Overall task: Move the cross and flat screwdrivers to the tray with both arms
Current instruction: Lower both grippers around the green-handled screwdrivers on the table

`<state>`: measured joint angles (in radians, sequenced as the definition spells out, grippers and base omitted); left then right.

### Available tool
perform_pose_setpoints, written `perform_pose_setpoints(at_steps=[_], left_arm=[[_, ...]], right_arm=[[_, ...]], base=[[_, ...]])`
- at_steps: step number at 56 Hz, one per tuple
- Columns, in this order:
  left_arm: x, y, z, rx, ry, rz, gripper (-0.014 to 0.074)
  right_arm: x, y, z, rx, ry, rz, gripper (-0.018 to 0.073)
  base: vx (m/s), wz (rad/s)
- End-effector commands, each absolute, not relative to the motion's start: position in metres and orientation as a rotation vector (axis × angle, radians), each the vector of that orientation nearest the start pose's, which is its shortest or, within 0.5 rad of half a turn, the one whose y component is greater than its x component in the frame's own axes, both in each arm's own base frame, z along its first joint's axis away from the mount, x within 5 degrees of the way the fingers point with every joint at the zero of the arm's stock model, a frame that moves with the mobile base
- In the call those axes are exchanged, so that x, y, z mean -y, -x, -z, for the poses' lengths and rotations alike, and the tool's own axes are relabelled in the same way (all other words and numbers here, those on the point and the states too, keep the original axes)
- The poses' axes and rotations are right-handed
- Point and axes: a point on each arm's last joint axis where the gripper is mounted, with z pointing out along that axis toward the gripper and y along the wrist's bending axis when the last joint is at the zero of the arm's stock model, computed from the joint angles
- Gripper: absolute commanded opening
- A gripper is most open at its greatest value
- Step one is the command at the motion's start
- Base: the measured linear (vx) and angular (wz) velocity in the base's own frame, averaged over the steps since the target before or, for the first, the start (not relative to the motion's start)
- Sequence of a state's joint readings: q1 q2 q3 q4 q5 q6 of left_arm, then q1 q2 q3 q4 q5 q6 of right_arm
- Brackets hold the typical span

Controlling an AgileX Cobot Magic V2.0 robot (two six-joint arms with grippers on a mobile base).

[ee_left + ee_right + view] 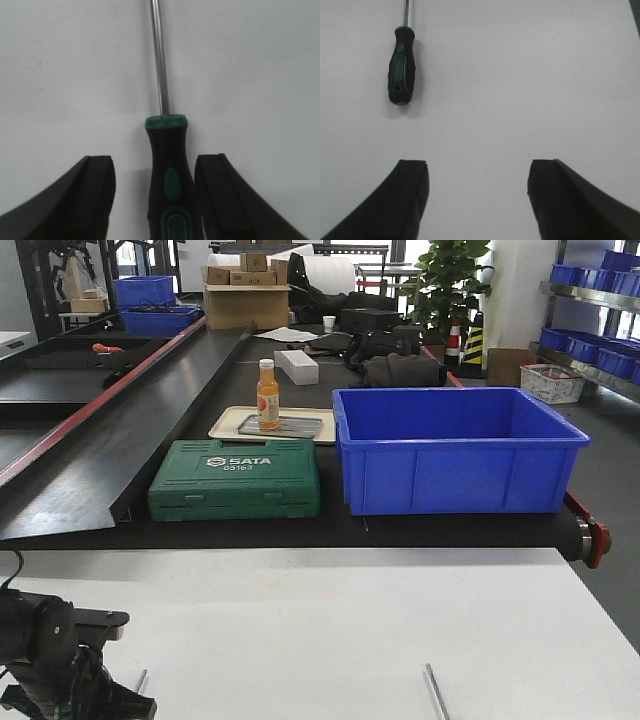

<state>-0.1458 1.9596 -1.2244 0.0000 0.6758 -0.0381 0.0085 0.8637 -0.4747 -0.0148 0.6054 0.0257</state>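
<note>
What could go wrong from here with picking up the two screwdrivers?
1. The left tool is open around the left screwdriver, but the handle sits nearer one finger, so closing may nudge or roll it instead of clamping it squarely.
2. The right screwdriver lies ahead and off to one side of the open right tool; closing here would likely grab nothing.

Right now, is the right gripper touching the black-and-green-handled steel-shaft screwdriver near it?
Apart. The right wrist view shows the right gripper open over bare white table, the black-and-green-handled screwdriver lying clear ahead of its fingers, upper left in the picture.
</note>
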Motion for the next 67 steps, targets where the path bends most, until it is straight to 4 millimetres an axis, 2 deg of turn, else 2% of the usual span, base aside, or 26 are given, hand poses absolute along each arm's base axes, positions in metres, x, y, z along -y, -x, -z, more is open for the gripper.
perform_pose_setpoints(at_steps=[1, 15, 22, 35, 42, 45, 54, 67], left_arm=[[0.059, -0.381, -0.164, -2.825, -0.136, 0.052, 0.0494], [0.06, -0.387, -0.151, -2.804, -0.146, 0.053, 0.0494], [0.06, -0.388, -0.147, -2.814, -0.148, 0.051, 0.0494], [0.06, -0.389, -0.139, -2.828, -0.151, 0.049, 0.0494], [0.06, -0.389, -0.135, -2.841, -0.152, 0.047, 0.0494], [0.06, -0.388, -0.135, -2.845, -0.152, 0.047, 0.0494], [0.06, -0.387, -0.135, -2.857, -0.153, 0.046, 0.0494], [0.06, -0.387, -0.135, -2.857, -0.153, 0.046, 0.0492]], right_arm=[[-0.003, -0.163, -0.255, -2.42, 0.034, -0.018, 0.0504], [-0.005, -0.193, -0.27, -2.436, 0.063, -0.041, 0.0504], [-0.009, -0.215, -0.27, -2.478, 0.138, -0.033, 0.0504], [-0.044, -0.278, -0.265, -2.534, 0.227, -0.094, 0.0504], [-0.062, -0.314, -0.251, -2.611, 0.225, -0.114, 0.0504], [-0.065, -0.329, -0.248, -2.631, 0.201, -0.123, 0.0504], [-0.072, -0.374, -0.224, -2.737, 0.108, -0.12, 0.0504], [-0.079, -0.405, -0.194, -2.841, 0.131, -0.098, 0.0504]], base=[[0.0, 0.0], [0.0, 0.0], [0.0, 0.0], [0.0, 0.0], [0.0, 0.0], [0.0, 0.0], [0.0, 0.0], [0.0, 0.0]])
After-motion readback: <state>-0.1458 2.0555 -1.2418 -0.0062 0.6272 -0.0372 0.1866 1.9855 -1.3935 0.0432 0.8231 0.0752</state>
